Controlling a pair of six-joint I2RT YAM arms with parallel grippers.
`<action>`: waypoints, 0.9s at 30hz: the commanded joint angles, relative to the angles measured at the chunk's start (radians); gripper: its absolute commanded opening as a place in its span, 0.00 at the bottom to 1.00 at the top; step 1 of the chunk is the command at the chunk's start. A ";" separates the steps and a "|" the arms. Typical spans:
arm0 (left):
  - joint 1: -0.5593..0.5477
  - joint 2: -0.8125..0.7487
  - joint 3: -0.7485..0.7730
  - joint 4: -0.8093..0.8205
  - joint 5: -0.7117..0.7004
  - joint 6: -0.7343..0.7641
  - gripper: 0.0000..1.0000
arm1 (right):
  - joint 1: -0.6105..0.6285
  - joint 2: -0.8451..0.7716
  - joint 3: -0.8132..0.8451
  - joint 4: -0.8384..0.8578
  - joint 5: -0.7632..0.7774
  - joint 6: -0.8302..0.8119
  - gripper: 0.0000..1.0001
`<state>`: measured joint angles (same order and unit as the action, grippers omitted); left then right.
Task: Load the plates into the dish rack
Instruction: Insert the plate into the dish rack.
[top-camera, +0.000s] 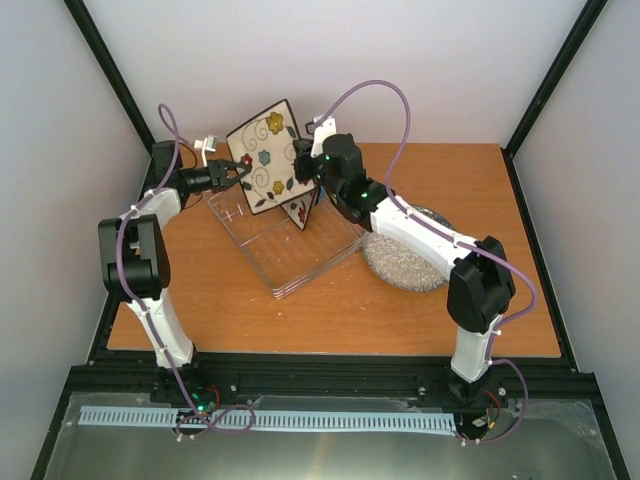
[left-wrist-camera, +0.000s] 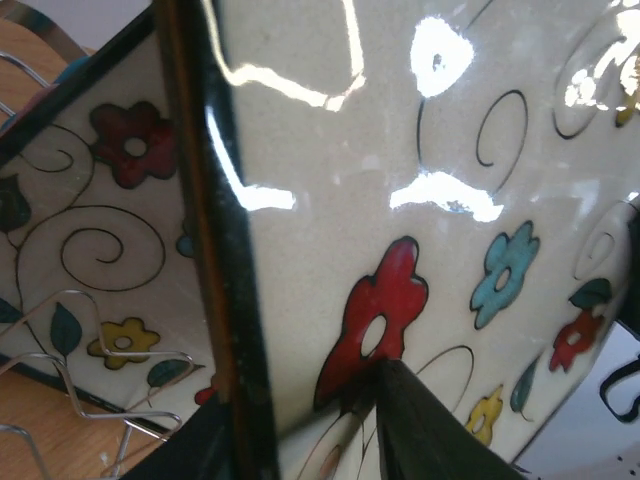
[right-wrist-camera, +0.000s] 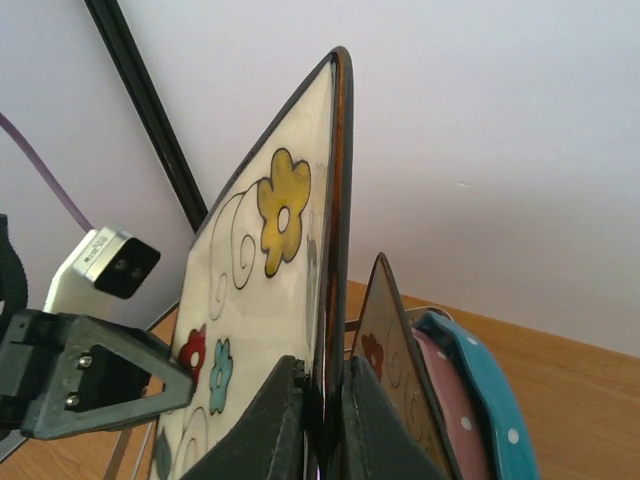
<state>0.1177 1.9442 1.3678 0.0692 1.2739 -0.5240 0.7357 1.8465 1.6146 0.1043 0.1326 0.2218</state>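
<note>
A square cream plate (top-camera: 265, 155) with coloured flowers and a dark rim hangs upright above the dish rack (top-camera: 290, 255), held from the right side. My left gripper (top-camera: 243, 170) is closing on its left edge; in the left wrist view one finger (left-wrist-camera: 420, 420) presses the flowered face (left-wrist-camera: 330, 200). My right gripper (right-wrist-camera: 322, 370) is shut on its right rim (right-wrist-camera: 340, 200). A second square plate (right-wrist-camera: 385, 350) and a blue white-dotted plate (right-wrist-camera: 490, 400) stand in the rack just behind. The round grey speckled plate (top-camera: 400, 268) lies flat on the table under my right arm.
The wire tines (left-wrist-camera: 70, 370) of the rack rise just below the held plate. The rack sits slantwise on the wooden table (top-camera: 480, 200). White walls with black frame posts (top-camera: 545, 90) close in the back and sides.
</note>
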 joint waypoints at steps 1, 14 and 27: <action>-0.030 -0.108 -0.034 0.114 0.017 -0.066 0.23 | 0.030 -0.068 0.081 0.207 -0.028 0.009 0.03; -0.029 -0.354 -0.179 0.275 0.040 -0.240 0.06 | 0.026 -0.098 0.118 0.081 -0.123 0.058 0.03; -0.028 -0.585 -0.330 0.085 -0.062 -0.181 0.01 | -0.069 -0.120 0.193 -0.163 -0.491 0.129 0.03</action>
<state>0.1410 1.4471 1.0363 0.2195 1.1507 -0.7902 0.6800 1.7195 1.7065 -0.0677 -0.1955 0.3252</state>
